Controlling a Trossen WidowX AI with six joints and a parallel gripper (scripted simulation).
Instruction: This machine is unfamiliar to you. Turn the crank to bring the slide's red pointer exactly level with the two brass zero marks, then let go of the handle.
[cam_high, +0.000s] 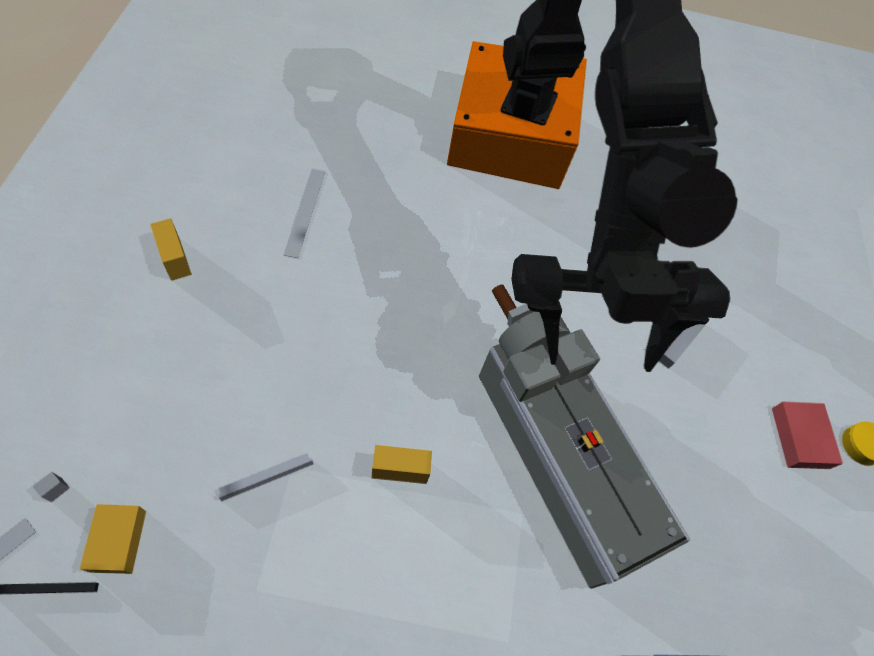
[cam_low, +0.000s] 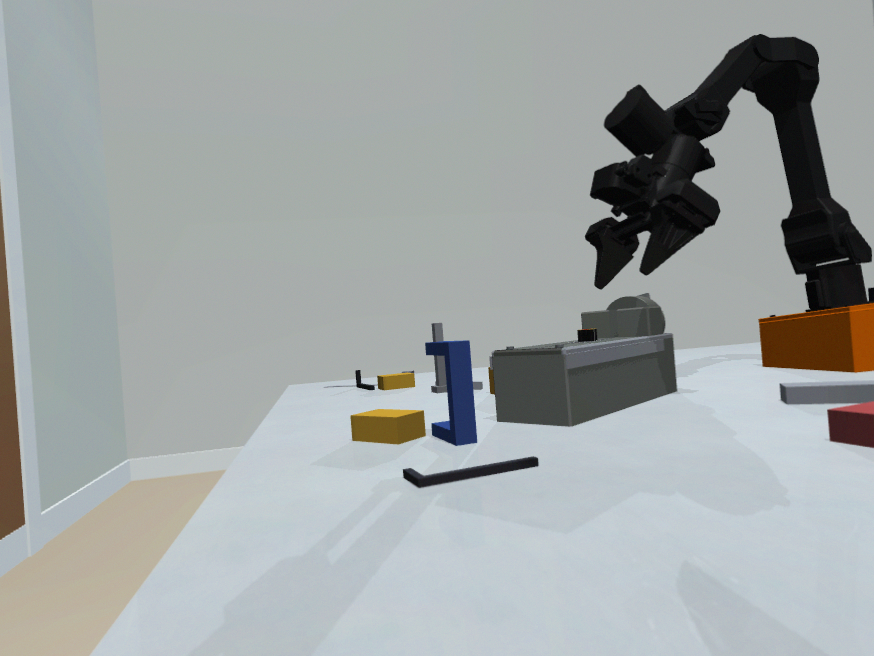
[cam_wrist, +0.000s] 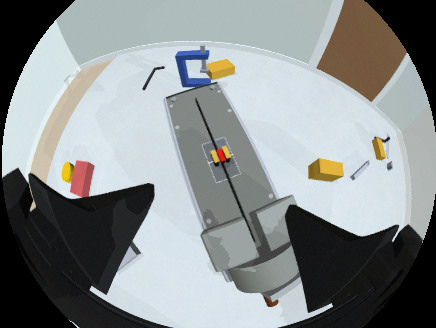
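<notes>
The grey box machine (cam_high: 621, 494) (cam_low: 585, 377) (cam_wrist: 193, 122) lies slantwise on the table, with a long slot along its top. Its red pointer (cam_high: 593, 439) (cam_wrist: 221, 155) sits between the two brass marks (cam_high: 585, 443) (cam_wrist: 214, 158) and looks level with them. The crank disc (cam_high: 518, 335) (cam_low: 635, 310) (cam_wrist: 266, 274) is at the machine's near-arm end. Its brown handle (cam_high: 502, 297) (cam_wrist: 270, 301) sticks out free. My gripper (cam_high: 600, 363) (cam_low: 621, 278) (cam_wrist: 222, 203) is open and empty. It hangs well above the crank end and touches nothing.
The arm's orange base (cam_high: 508, 151) (cam_low: 818, 338) stands behind the machine. Yellow blocks (cam_high: 170, 247) (cam_high: 401, 462) (cam_high: 112, 538) and grey bars (cam_high: 304, 212) (cam_high: 264, 476) lie to the left. A red block (cam_high: 806, 434) and a yellow disc (cam_high: 861, 442) lie to the right, and a grey block (cam_high: 683, 344) nearer the machine. A blue clamp (cam_low: 455, 391) and a black L-bar (cam_low: 469, 471) are past the machine's far end.
</notes>
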